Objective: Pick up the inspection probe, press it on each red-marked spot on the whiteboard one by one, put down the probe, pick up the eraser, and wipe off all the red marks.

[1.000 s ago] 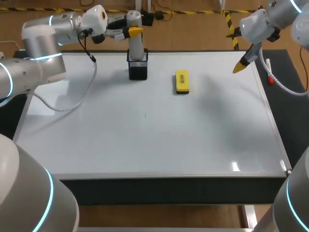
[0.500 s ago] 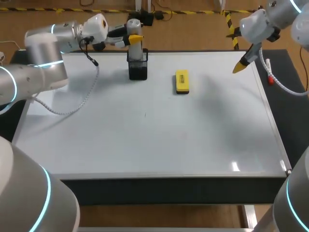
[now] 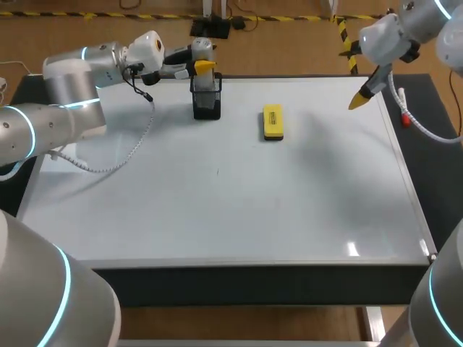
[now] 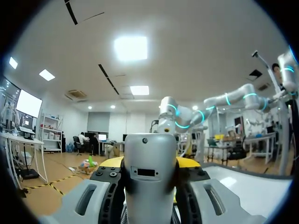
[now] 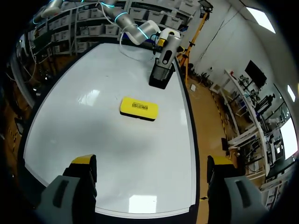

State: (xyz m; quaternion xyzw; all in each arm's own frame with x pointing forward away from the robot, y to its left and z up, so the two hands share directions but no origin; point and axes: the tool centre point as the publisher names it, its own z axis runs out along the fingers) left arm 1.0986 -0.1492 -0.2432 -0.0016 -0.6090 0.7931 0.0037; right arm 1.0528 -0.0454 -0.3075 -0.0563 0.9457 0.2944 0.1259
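We have lowered the grey cylindrical probe [image 3: 202, 49], gripped by our left claw [image 3: 201, 65], into the black mesh holder [image 3: 206, 107] at the worktop's [image 3: 253, 202] far edge; release should follow. Right claw [image 5: 150, 163] open.

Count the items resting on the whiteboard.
2: a black mesh holder near the far edge, with the inspection probe upright in it, and a yellow eraser lying right of it.

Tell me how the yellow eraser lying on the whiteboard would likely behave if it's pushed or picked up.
The eraser lies flat, a low oblong block, so it probably won't roll or tip. It looks stiff and is likely light. On the glossy whiteboard it may slide when nudged sideways.
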